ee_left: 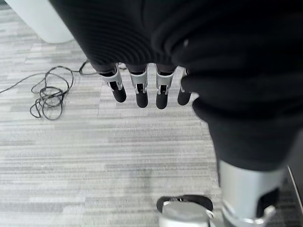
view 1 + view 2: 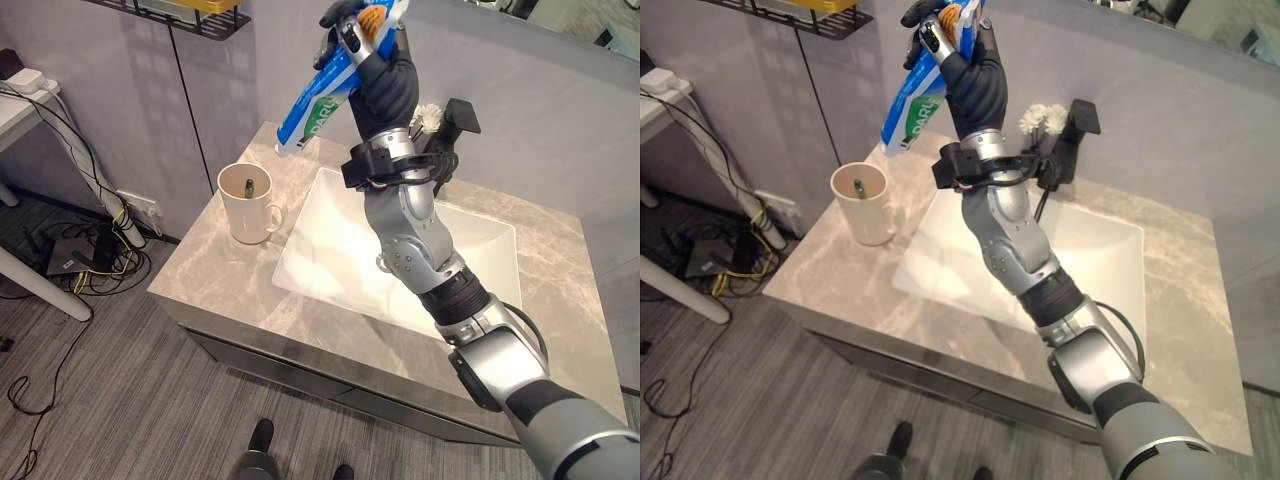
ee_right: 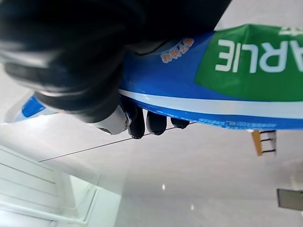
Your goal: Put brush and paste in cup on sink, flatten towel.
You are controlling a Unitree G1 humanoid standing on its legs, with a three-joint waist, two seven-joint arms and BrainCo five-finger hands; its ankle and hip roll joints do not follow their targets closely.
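A marble-patterned counter (image 2: 200, 275) fills the middle of the head views, with a white rectangular sink (image 2: 470, 250) sunk into its centre. A black faucet (image 2: 458, 120) stands at the sink's far edge, upper centre of the frame, with a white tufted object (image 2: 428, 114) just beside it. The right hand (image 2: 385, 75) is raised high at the top centre, its fingers (image 3: 137, 124) curled round a blue and green toothpaste tube (image 2: 318, 105), which slants down toward the left above the counter. At centre left of the frame, a cream mug (image 2: 248, 205) stands on the counter beside the sink, with a dark-tipped stick upright inside it. The left hand (image 1: 137, 90) hangs over grey striped floor (image 1: 94, 156), fingers straight and holding nothing.
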